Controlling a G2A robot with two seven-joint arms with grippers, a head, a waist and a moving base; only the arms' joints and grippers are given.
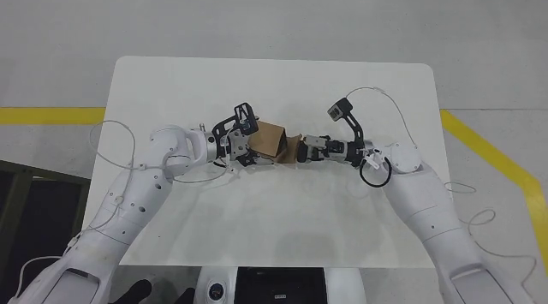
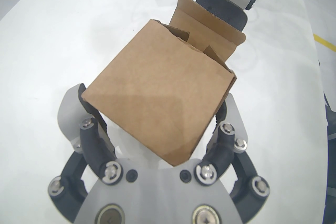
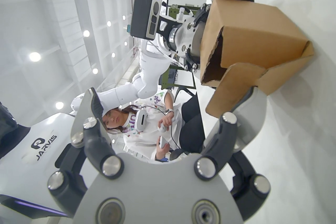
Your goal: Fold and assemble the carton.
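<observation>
A brown carton [image 1: 272, 140] is held just above the middle of the white table [image 1: 274, 227]. My left gripper [image 2: 155, 107] is open around the carton [image 2: 160, 93], one finger on each side of its closed end. The far end is open, with one flap [image 2: 207, 25] standing out and smaller flaps tucked inward. My right gripper [image 3: 170, 107] is open at that end. One of its fingers [image 3: 253, 104] lies against the outer face of the flap [image 3: 233, 83], and the other stands clear of the carton [image 3: 252, 33]. In the top view the right gripper [image 1: 300, 148] meets the carton's right end.
The table's surface is bare on all sides of the carton, with wide free room toward the far edge [image 1: 274, 61]. Thin cables [image 1: 116, 146] hang off both arms. Yellow floor tape [image 1: 51, 116] runs beside the table.
</observation>
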